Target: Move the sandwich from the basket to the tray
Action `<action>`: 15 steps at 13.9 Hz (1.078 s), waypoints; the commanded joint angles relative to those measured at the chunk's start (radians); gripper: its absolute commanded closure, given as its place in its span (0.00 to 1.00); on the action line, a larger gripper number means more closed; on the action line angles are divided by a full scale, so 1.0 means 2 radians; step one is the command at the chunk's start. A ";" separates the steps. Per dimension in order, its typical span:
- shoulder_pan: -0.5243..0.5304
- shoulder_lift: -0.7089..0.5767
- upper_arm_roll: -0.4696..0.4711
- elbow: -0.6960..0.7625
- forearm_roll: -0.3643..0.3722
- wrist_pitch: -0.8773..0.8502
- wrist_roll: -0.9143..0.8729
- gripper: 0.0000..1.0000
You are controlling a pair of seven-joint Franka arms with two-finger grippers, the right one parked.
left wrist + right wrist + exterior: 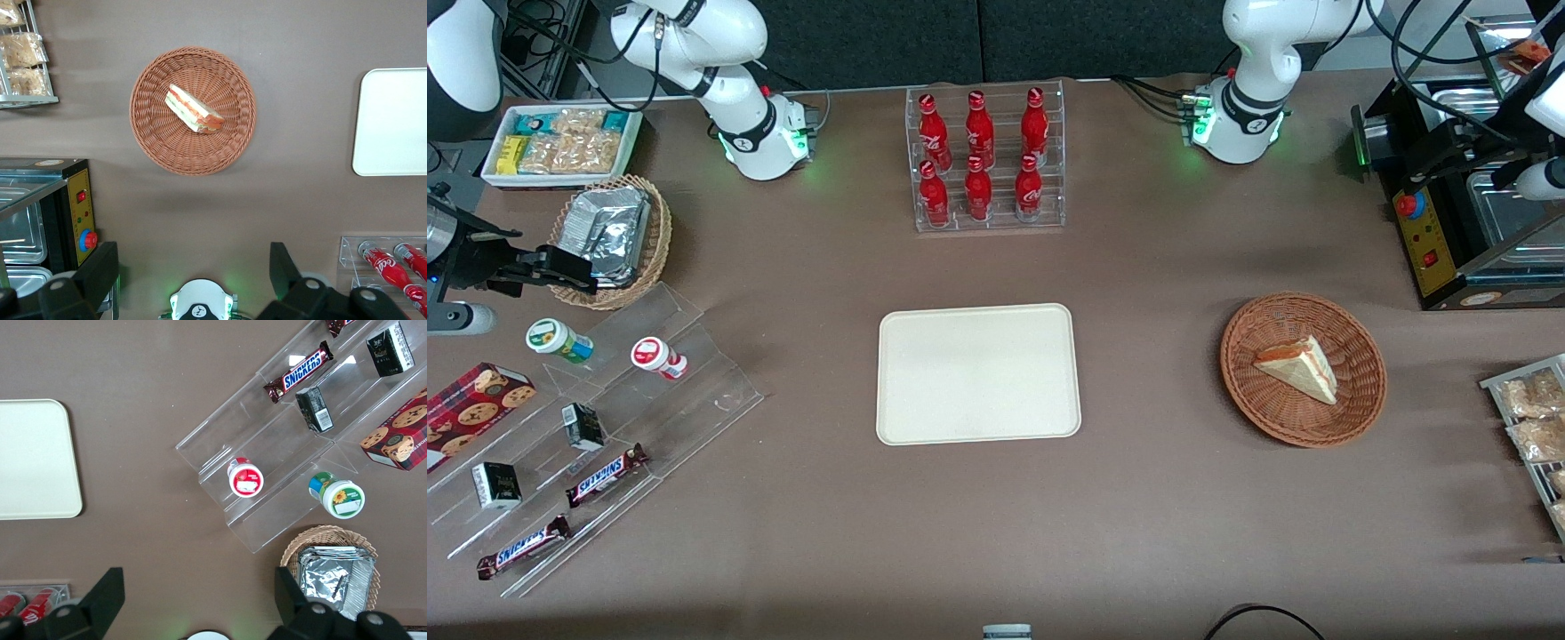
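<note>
The sandwich [1300, 365] [194, 109], a pale wedge with red-orange and green layers, lies in the round reddish-brown basket [1263, 404] [155, 143] toward the working arm's end of the table. The cream tray [978, 373] [393, 123] lies flat mid-table and holds nothing. My left gripper [1449, 142] [193, 267] hangs high above the table near the black machine, farther from the front camera than the basket and apart from it. It is open, its black fingers [100, 273] wide apart with nothing held between them.
A black machine with a red button [1449, 231] stands beside the basket, farther from the front camera. A rack of snack packets [1534, 418] sits at the table edge. The cola bottle rack [985, 160] stands farther back than the tray. Acrylic shelves [605, 427] lie toward the parked arm's end.
</note>
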 commanded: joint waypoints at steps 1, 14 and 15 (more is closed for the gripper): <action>-0.019 0.005 0.022 0.015 -0.001 -0.010 0.005 0.00; -0.015 0.092 0.033 -0.076 0.018 0.112 -0.116 0.00; -0.015 0.092 0.035 -0.093 0.012 0.134 -0.158 0.00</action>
